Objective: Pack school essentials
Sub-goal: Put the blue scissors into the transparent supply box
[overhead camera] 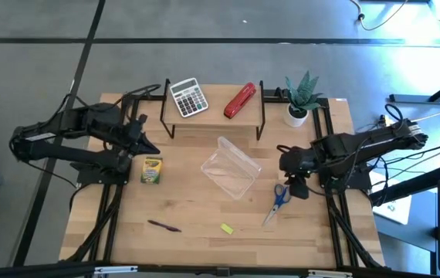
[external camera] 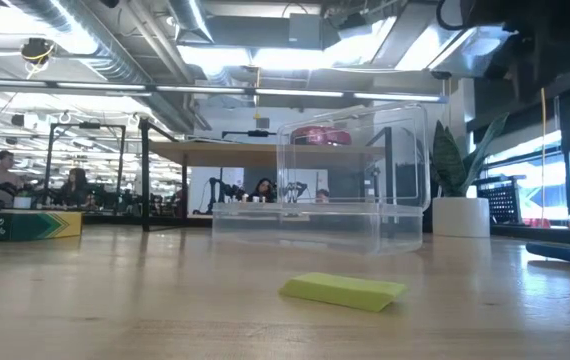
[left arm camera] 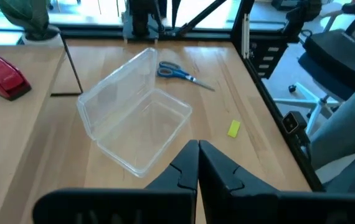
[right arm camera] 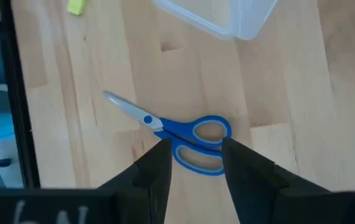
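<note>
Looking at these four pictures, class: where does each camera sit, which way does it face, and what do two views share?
High view: above the table, facing straight down; both arms show, the scissors by the right gripper.
Low view: at table-top height, facing level across; the right gripper shows at top right; yellow block before the clear box.
Left wrist view: facing across the table past the shut left gripper.
Right wrist view: facing down, open jaws over the scissors.
Shared: all show the clear box.
</note>
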